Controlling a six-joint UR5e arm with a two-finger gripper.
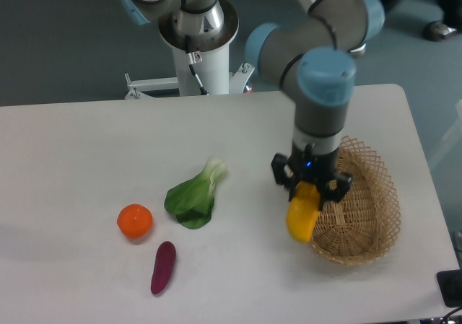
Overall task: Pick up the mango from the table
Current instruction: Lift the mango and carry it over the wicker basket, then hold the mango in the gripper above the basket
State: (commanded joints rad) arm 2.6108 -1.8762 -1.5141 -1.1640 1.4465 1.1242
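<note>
The mango (302, 216) is a yellow-orange oval fruit. It hangs tilted between the fingers of my gripper (309, 191), which is shut on its upper end. The mango is lifted a little above the white table (72, 165), right beside the left rim of a wicker basket. The gripper's black body hides the top of the fruit.
A wicker basket (368, 208) lies at the right, touching or nearly touching the mango. A round orange fruit (135, 221), a slim purple vegetable (163, 267) and a green leafy vegetable (193, 197) lie left of the gripper. The arm's base (196, 35) stands at the back.
</note>
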